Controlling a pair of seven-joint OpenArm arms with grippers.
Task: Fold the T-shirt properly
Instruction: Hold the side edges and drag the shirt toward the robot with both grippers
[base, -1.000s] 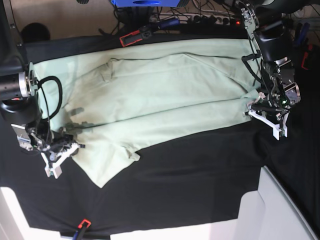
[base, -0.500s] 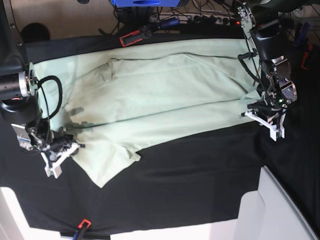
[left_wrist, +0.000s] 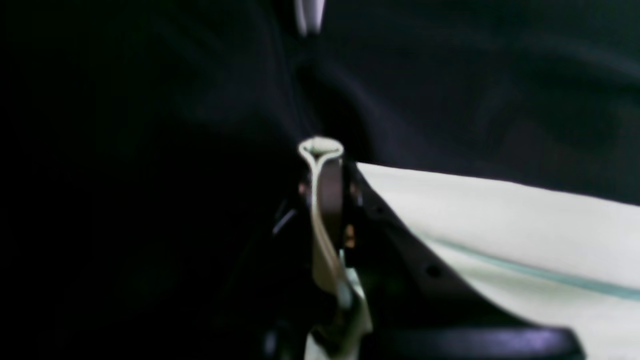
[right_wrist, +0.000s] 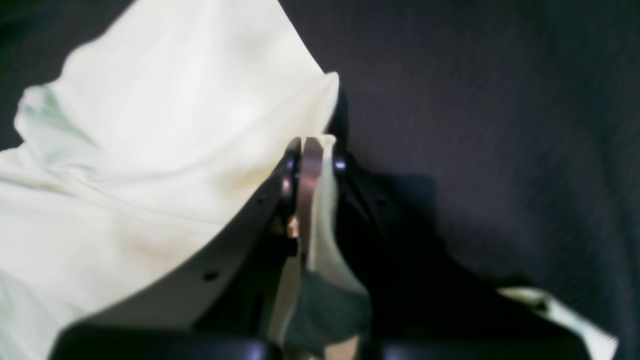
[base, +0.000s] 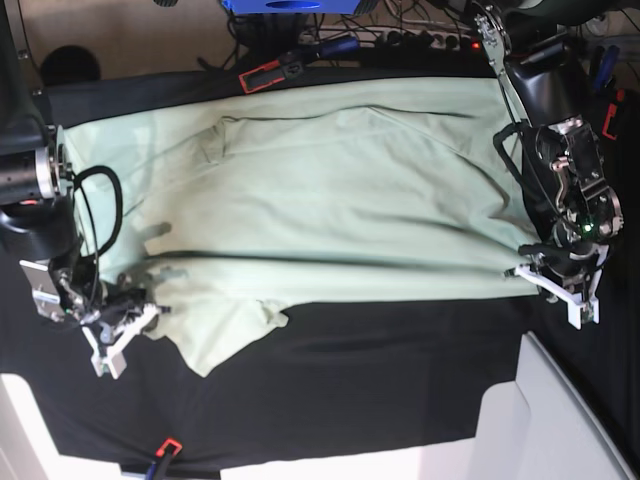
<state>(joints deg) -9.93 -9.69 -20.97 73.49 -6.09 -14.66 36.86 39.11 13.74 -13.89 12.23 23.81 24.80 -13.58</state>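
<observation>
T-shirt (base: 330, 200) lying spread across the black-clothed desk (base: 400, 380), long axis running side to side in the base view, near edge pulled fairly straight between the two arms. Left end effector (base: 560, 280), at that view's right, pinching a corner of the near edge; its wrist view is showing a thin loop of pale fabric (left_wrist: 320, 150) poking out past the pressed-together tips, so only a small bite of cloth is being held. Right end effector (base: 120, 325), at the view's left, also pressed together on the fabric; its wrist view is showing cloth (right_wrist: 320, 240) caught between the jaws and the rest of the shirt (right_wrist: 150, 150) trailing away to one side. One sleeve flap (base: 225, 340) is hanging out below the near edge, wrinkled, and ridges are running across the body. Judging the step as stretching or lifting the near edge ahead of a fold. Risks from here: the shallow pinch on the left could be slipping free if tension rises; uneven pull between the arms would be skewing the edge; the loose sleeve flap could be tucking under and bunching the fold; dragging might be pulling the desk cloth along too.
</observation>
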